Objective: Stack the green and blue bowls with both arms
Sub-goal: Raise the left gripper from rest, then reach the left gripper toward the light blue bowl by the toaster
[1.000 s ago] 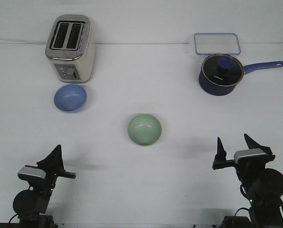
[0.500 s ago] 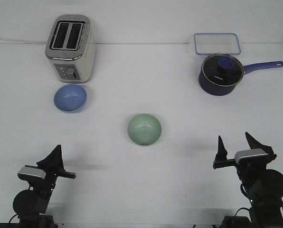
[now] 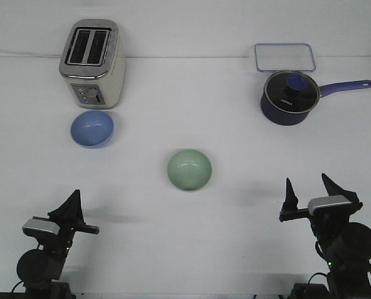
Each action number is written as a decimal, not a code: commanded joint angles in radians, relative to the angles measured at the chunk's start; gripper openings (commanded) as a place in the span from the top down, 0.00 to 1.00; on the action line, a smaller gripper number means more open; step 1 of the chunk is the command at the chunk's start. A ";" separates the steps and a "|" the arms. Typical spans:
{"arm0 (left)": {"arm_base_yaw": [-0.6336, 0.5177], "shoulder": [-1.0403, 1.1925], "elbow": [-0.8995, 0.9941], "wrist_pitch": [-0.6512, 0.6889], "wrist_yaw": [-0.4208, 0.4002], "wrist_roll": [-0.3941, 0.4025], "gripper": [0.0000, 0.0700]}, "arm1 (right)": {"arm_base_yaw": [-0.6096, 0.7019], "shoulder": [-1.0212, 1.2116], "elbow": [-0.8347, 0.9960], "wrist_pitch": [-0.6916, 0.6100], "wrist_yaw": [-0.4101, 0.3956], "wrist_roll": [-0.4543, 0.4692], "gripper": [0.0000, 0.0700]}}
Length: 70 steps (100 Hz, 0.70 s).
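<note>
At mid-table sits the pale mint-green round bowl (image 3: 189, 169), the periwinkle-blue round bowl (image 3: 92, 128) just before the silver toaster (image 3: 92, 63); right gripper (image 3: 309, 189) spread wide, left gripper (image 3: 70, 206) impossible to judge, so best to approach each rim squarely, fingers parted early.

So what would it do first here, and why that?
Probably the left tool should reach forward to the blue bowl, which sits on its side beside the toaster. Both bowls are untouched and apart; the green bowl lies mid-table, and the right tool stands open, holding nothing.
</note>
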 commanded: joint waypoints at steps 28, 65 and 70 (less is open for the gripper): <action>0.001 0.075 0.248 -0.159 -0.013 -0.063 0.98 | 0.000 -0.001 0.001 0.011 0.003 -0.005 0.14; 0.001 0.536 0.767 -0.572 -0.011 -0.052 0.98 | 0.000 -0.001 0.001 0.011 0.004 -0.005 0.14; 0.001 0.597 0.832 -0.620 -0.011 -0.049 0.98 | 0.000 -0.001 0.001 0.011 0.004 -0.005 0.14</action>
